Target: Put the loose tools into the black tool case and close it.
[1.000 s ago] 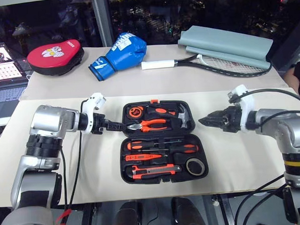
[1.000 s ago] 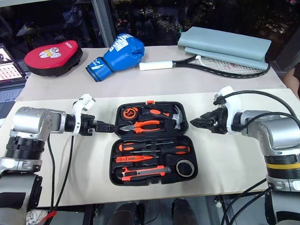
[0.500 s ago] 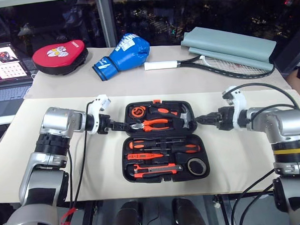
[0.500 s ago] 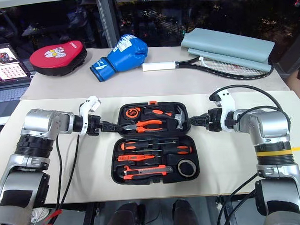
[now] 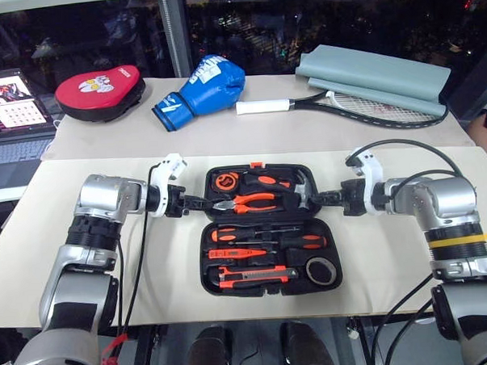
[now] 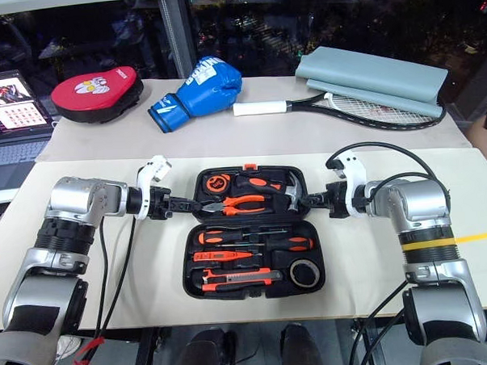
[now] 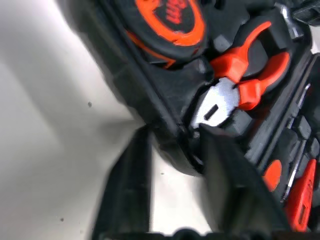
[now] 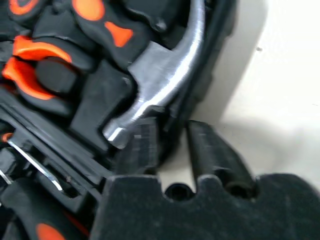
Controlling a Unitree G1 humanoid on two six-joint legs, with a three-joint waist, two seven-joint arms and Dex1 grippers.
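On the left we see our left gripper (image 5: 197, 202) with its jaws clamped on the left rim of the black tool case (image 5: 267, 229). The case lies open in the middle of the desk (image 5: 375, 241), tools in its recesses. On the right our right gripper (image 5: 318, 199) pinches the opposite rim.

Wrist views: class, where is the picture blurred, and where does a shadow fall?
Left wrist view: the near fingers are blurred, the pliers sharper; a soft shadow lies on the cloth beside the black tool case. Right wrist view: the hammer head gleams, with a shadow right of the case rim.
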